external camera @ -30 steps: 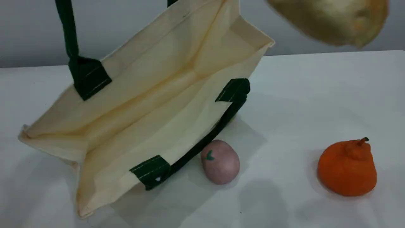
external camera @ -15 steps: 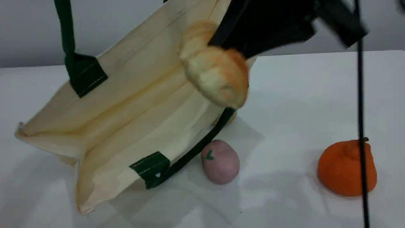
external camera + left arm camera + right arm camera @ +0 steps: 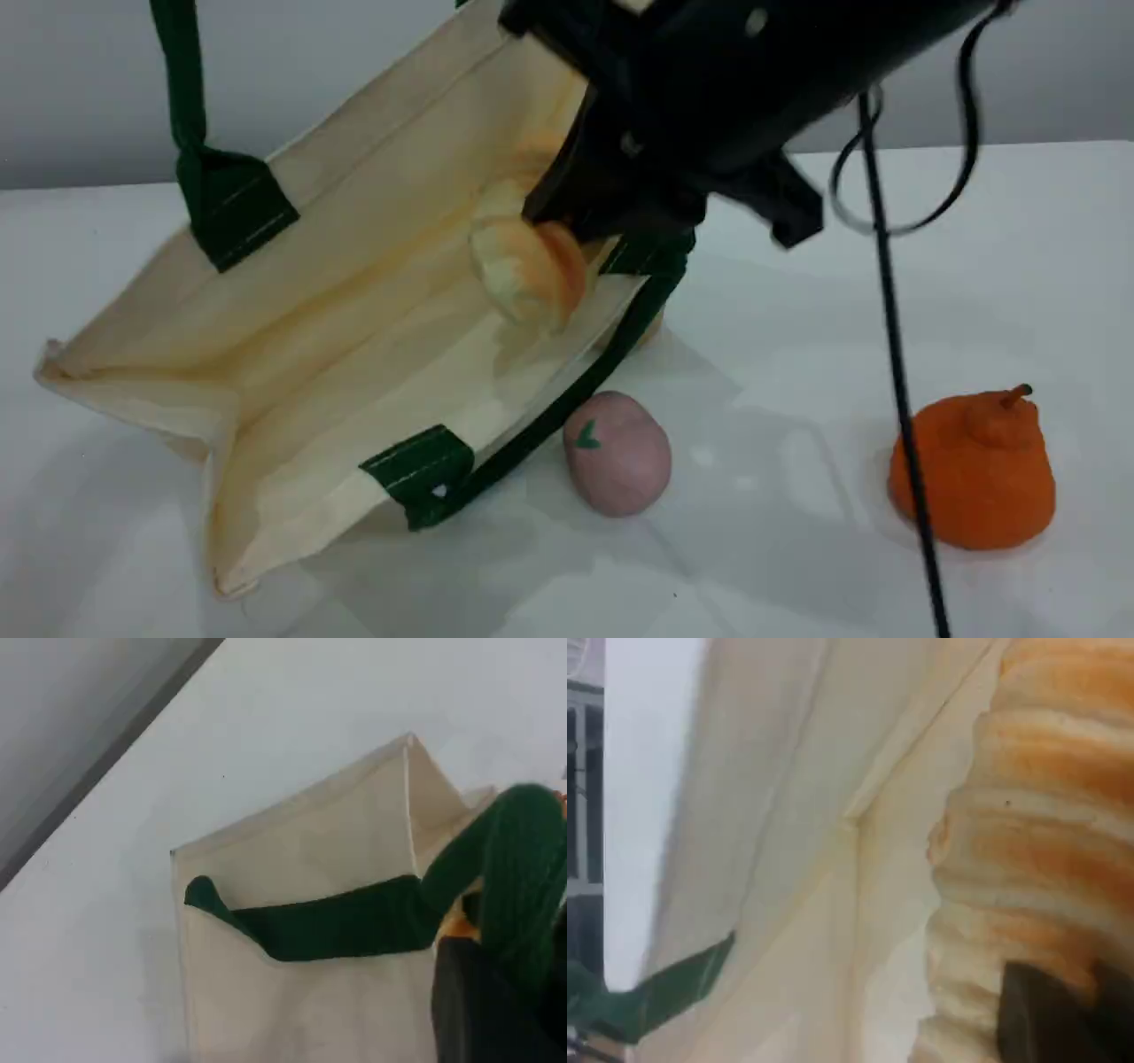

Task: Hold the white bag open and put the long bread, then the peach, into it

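The white bag [image 3: 354,292] lies tilted on the table with its mouth wide open toward the camera. One green handle [image 3: 182,80] is pulled up past the top edge. In the left wrist view that green handle [image 3: 354,921] runs into my left gripper [image 3: 496,992], which is shut on it. My right gripper [image 3: 556,226] reaches into the bag's mouth, shut on the long bread [image 3: 527,266]. The ridged golden long bread [image 3: 1036,859] fills the right wrist view above a dark fingertip [image 3: 1041,1019]. The pink peach [image 3: 617,454] rests on the table beside the bag's lower handle.
An orange pear-shaped fruit [image 3: 974,470] stands at the right front. The right arm's black cable [image 3: 895,354] hangs down in front of it. The bag's lower green handle [image 3: 540,416] hangs along the bag's rim, above the table.
My right arm has swung from the top right down and left, carrying the long bread into the bag's open mouth. The bag has shifted slightly; the peach has stayed put.
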Controlling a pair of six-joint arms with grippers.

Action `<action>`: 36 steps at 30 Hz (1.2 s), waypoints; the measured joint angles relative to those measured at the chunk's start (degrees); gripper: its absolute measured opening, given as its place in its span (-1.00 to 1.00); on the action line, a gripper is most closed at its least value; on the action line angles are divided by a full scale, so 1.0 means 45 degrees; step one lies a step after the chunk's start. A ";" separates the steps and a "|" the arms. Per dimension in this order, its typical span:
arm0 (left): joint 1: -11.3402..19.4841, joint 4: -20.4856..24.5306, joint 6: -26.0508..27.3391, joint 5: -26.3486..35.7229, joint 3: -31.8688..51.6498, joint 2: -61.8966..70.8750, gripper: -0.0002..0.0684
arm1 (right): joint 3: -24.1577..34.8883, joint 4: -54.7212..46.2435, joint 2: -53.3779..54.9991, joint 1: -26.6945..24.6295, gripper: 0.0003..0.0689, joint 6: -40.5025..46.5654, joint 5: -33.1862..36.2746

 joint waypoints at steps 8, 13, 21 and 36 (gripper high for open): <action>0.0000 0.0000 -0.0046 0.0000 0.0000 0.0000 -0.73 | -0.0294 0.4790 0.1157 0.0000 -0.79 -0.4867 0.0693; 0.0000 0.0000 -0.0046 -0.0016 0.0000 0.0000 -0.73 | -0.0755 0.5168 0.1255 0.0000 -0.28 -0.5887 0.0903; 0.0000 0.0088 -0.0357 0.0008 0.0000 0.0000 -0.73 | -0.0766 0.5146 0.1295 -0.0038 0.76 -0.5887 0.1165; 0.0038 0.1614 -0.1271 -0.0004 0.0000 0.0000 -0.73 | -0.0766 0.3077 0.0038 -0.1167 0.67 -0.7470 0.3241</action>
